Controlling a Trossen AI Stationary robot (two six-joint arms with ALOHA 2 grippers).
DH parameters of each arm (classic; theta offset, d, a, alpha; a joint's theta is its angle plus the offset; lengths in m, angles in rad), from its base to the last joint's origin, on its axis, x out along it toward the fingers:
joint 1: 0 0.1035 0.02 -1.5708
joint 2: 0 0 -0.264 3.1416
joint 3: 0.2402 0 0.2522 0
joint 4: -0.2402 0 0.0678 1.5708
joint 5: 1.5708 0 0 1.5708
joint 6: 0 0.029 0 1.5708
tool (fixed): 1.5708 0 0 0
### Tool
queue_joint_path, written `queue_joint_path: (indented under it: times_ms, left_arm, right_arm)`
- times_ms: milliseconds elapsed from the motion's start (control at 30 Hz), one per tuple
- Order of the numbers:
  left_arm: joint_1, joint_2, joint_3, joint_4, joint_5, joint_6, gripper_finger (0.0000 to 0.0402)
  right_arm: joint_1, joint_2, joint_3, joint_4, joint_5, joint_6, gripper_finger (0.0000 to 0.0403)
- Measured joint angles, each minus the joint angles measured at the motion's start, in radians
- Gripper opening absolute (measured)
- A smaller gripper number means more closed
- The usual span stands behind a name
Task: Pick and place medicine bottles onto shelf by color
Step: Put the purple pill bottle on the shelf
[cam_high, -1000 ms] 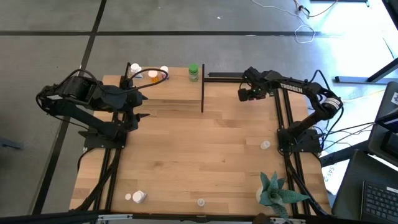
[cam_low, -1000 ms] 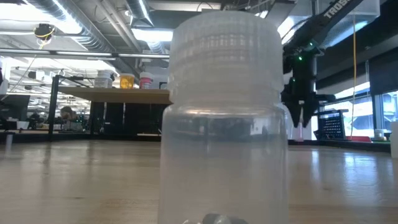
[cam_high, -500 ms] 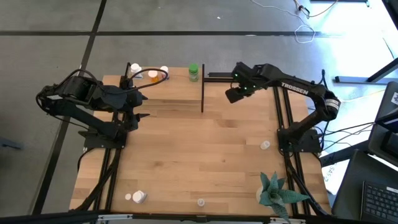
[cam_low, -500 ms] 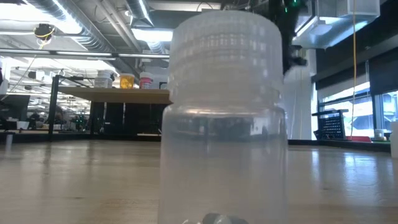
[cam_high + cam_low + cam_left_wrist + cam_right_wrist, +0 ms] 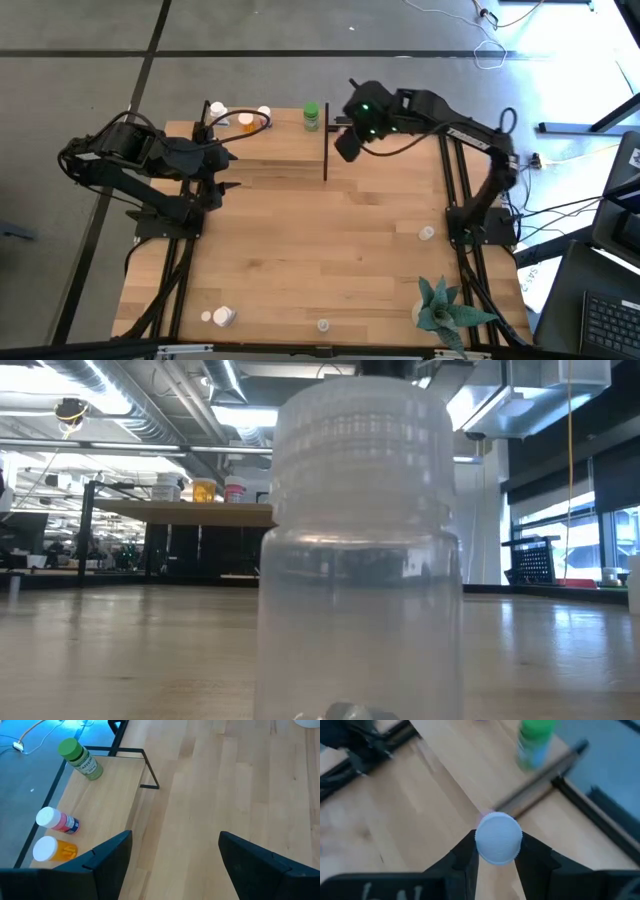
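My right gripper (image 5: 498, 840) (image 5: 345, 148) is shut on a small bottle with a white cap and a hint of pink beneath it. It hangs in the air just right of the shelf's (image 5: 280, 150) right-hand black post. On the shelf stand a green bottle (image 5: 312, 117) (image 5: 535, 740), an orange one (image 5: 245, 121) and white-capped ones (image 5: 218, 110). My left gripper (image 5: 175, 865) (image 5: 228, 172) waits open over the shelf's left part. In its view the green (image 5: 80, 758), pink (image 5: 57, 820) and orange (image 5: 52, 849) bottles stand on the shelf board. A clear bottle (image 5: 355, 550) fills the low view. My right gripper pinches the small bottle between its two fingers (image 5: 465, 855), one on each side at the white cap (image 5: 482, 840). The fingers come from above, pointing down. The bottle is upright and lifted clear of table and shelf; its body is hidden under the cap.
Loose bottles stand on the table near the right arm's base (image 5: 427, 233) and along the near edge (image 5: 220, 316) (image 5: 323, 324). A green spiky plant (image 5: 440, 305) sits at the near right corner. Bare wood lies between the arms.
My right gripper has carried the bottle toward the table's left, from over the far right part to beside the shelf's right post. It has also risen, leaving the low view upward. The left arm has kept still.
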Motion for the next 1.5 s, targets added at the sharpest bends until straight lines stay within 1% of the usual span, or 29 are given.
queue_joint_path:
  times_ms: [133, 267, 367, 467, 733, 867, 933, 1133, 1500]
  left_arm:
    - [0.000, 0.000, 0.000, 0.000, -0.053, -0.013, 0.0291]
    - [0.000, 0.000, 0.000, 0.000, -0.075, -0.031, 0.0291]
    - [0.000, 0.000, 0.000, 0.000, -0.075, -0.034, 0.0291]
    - [0.000, 0.000, 0.000, 0.000, -0.075, -0.044, 0.0291]
    - [0.000, 0.000, 0.000, -0.001, -0.074, -0.049, 0.0291]
    - [0.000, 0.000, 0.000, -0.001, -0.074, -0.049, 0.0291]
    - [0.000, 0.000, 0.000, -0.001, -0.074, -0.050, 0.0291]
    - [0.000, 0.000, 0.000, -0.001, -0.073, -0.051, 0.0291]
    - [0.000, 0.000, 0.000, -0.003, -0.072, -0.050, 0.0291]
  right_arm:
    - [0.003, 0.118, 0.202, -0.031, -0.038, -0.088, 0.0110]
    - [0.008, 0.228, 0.372, -0.074, -0.041, -0.145, 0.0110]
    - [0.008, 0.251, 0.343, -0.017, -0.059, -0.168, 0.0110]
    - [0.005, 0.285, 0.337, -0.027, -0.067, -0.170, 0.0110]
    - [-0.005, 0.364, 0.336, -0.023, -0.057, -0.234, 0.0110]
    - [-0.019, 0.413, 0.336, -0.028, 0.000, -0.249, 0.0110]
    - [-0.029, 0.430, 0.336, -0.035, 0.004, -0.249, 0.0110]
    - [-0.050, 0.450, 0.336, -0.074, 0.004, -0.244, 0.0110]
    - [-0.050, 0.459, 0.336, -0.075, -0.014, -0.281, 0.0110]
